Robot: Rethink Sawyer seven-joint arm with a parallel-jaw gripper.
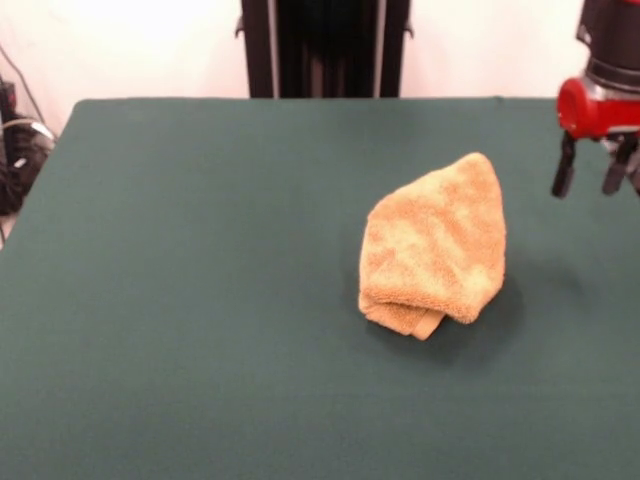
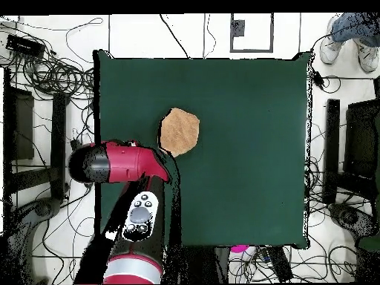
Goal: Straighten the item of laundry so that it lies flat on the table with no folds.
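Note:
The item of laundry [image 1: 432,243], a mustard-yellow fluffy towel, lies right of the middle of the dark green table [image 1: 200,300]. It is doubled over into a rounded bundle, with a thick fold along its near edge and a point toward the back. My gripper [image 1: 592,172] hangs above the table to the right of the towel, apart from it, its dark fingers [image 1: 565,166] spread and empty. From overhead, the towel [image 2: 179,131] shows as a small oval on the table [image 2: 237,104], with the red arm [image 2: 122,163] beside it covering the gripper.
Cables [image 2: 52,74] and dark equipment [image 2: 18,126] ring the table on the floor. A person's shoes [image 2: 349,44] show at one corner in the overhead view. The robot's black pedestal [image 1: 325,48] stands behind the far table edge.

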